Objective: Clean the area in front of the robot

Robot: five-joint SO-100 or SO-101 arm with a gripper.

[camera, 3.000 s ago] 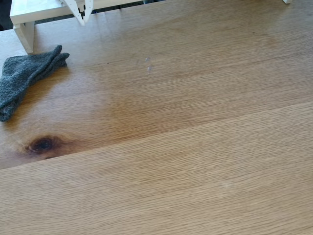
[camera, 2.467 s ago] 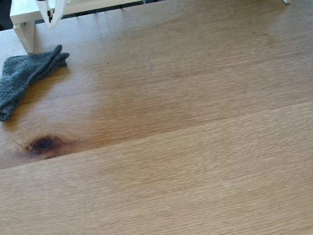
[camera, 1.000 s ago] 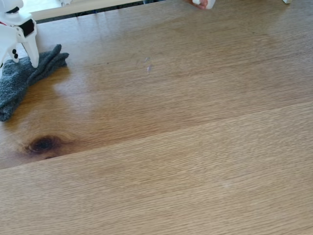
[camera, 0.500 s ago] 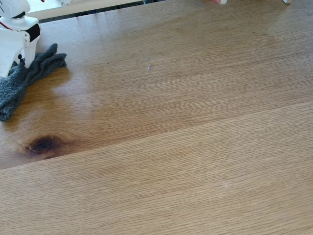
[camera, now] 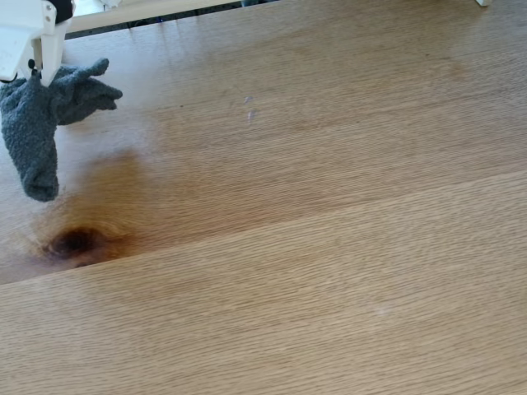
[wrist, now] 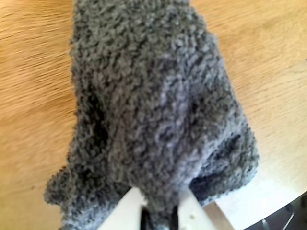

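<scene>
A grey knitted cloth [camera: 37,123] hangs in the air at the far left of the fixed view, above the light-brown wooden tabletop [camera: 313,222]. My white gripper [camera: 31,74] is shut on its upper part, and its loose end dangles toward the dark knot [camera: 72,243]. In the wrist view the grey cloth [wrist: 153,110] takes up most of the picture, pinched between my white fingers [wrist: 192,218] at the bottom edge, with the wooden tabletop [wrist: 33,72] behind it.
A white frame edge [camera: 156,10] runs along the back of the table in the fixed view. Two small pale specks [camera: 249,107] lie on the wood near the back middle. The wide planks stretch right and toward the front.
My gripper came down onto the cloth at the left, closed on it and lifted it off the table; the cloth now hangs instead of lying flat.
</scene>
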